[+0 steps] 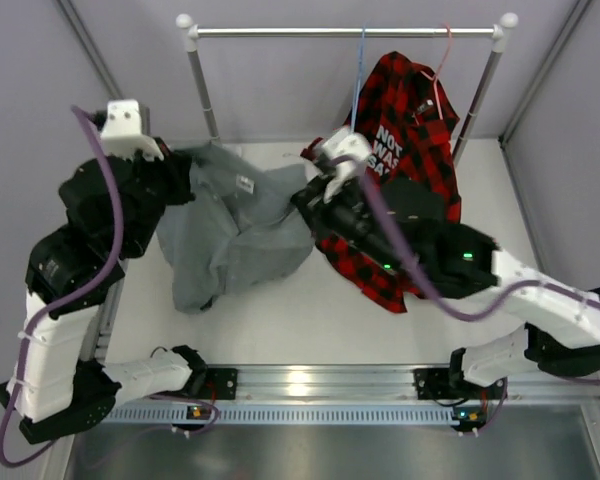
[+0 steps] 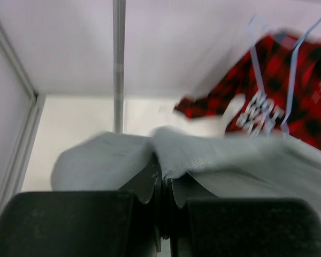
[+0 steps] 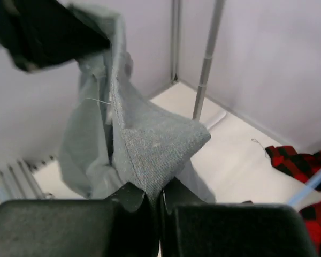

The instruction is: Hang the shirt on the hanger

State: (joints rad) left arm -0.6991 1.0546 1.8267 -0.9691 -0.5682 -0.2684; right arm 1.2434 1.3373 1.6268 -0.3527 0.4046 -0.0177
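Tabletop of white board carries a silver metal clothes rail at the back. The plain grey collared fabric shirt hangs between both arms, left of a red-and-black plaid shirt on the rail. The left gripper is clamped on one grey edge; the right gripper pinches a folded corner. The thin light-blue wire hanger hangs from the rail beside the plaid.
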